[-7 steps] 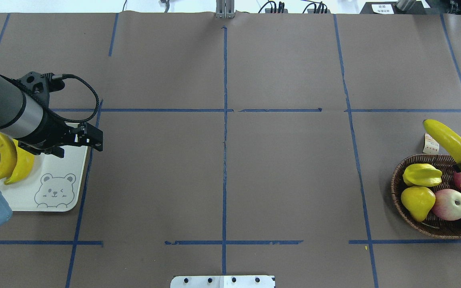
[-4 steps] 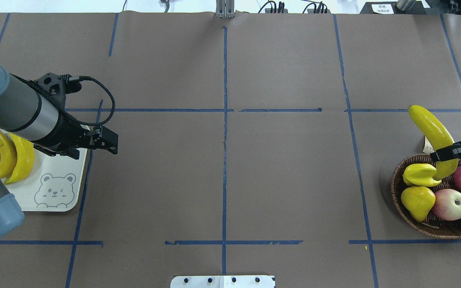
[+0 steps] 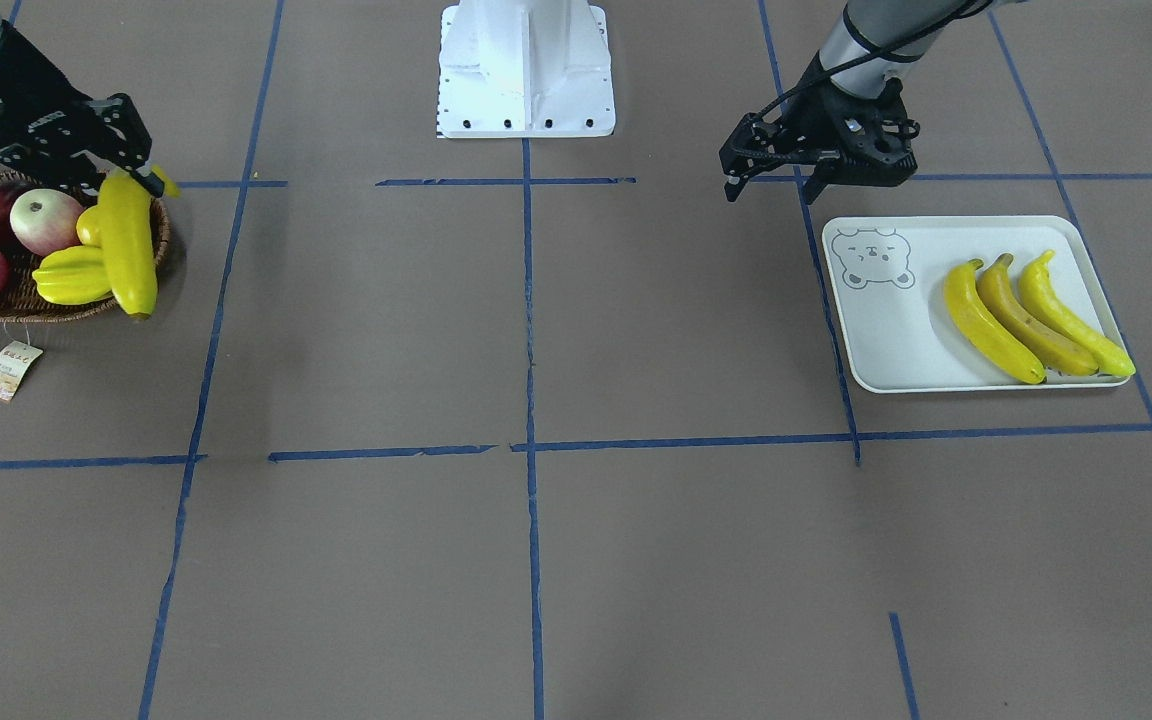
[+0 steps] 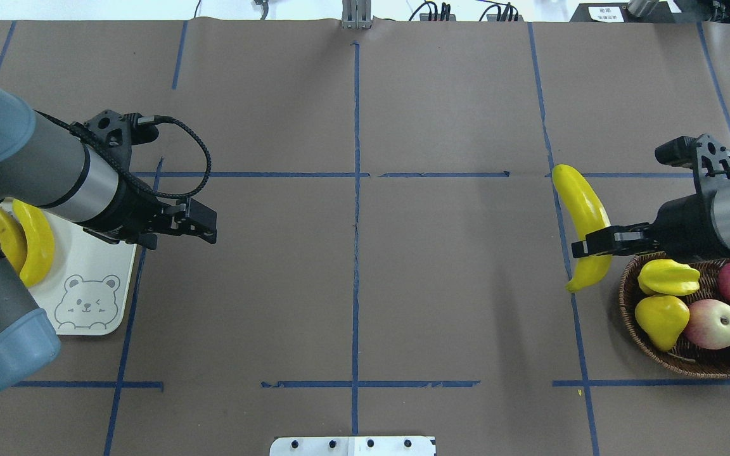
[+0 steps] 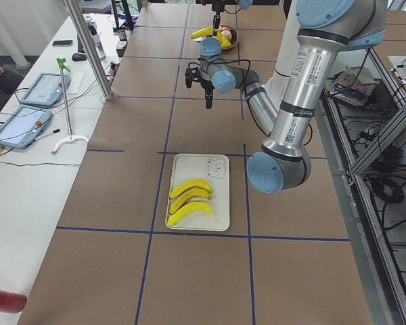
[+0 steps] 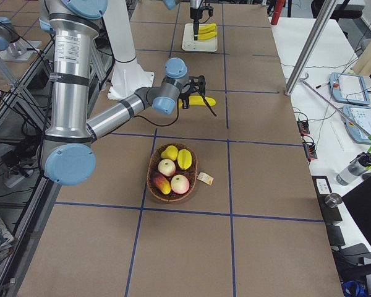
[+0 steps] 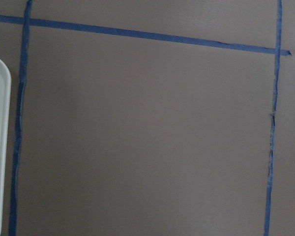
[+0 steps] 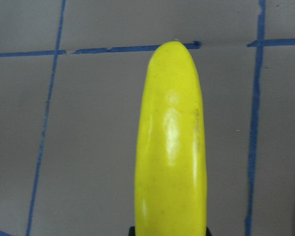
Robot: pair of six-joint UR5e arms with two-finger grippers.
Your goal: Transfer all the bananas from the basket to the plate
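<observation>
- The right end effector [image 4: 590,246] is clamped across the lower half of one banana [image 4: 583,206], which it carries in the air clear of the basket [image 4: 623,292]
- In the overhead view this banana hangs just outside the basket's rim, on the side facing the table's centre, with its lower tip near the rim and its upper end pointing away from the basket
- The right wrist view shows the banana's glossy yellow body [image 8: 171,147] above the brown table [image 4: 352,285] and its blue tape lines
- The basket holds a ridged starfruit [image 4: 668,277], a yellow pear-shaped fruit [image 4: 659,316] and red-pink apples [image 4: 713,323]; its paper tag [image 3: 11,370] lies on the table just beside it
- The plate [image 3: 886,340] sits well apart from the basket, at the table's opposite end, with three bananas [image 3: 991,320] side by side on the half farther from the basket; the middle one [image 3: 1031,320] is darker
- The left end effector [image 3: 771,185] hovers far from the basket, just off the plate's basket-facing edge, with its fingers apart and nothing between them
</observation>
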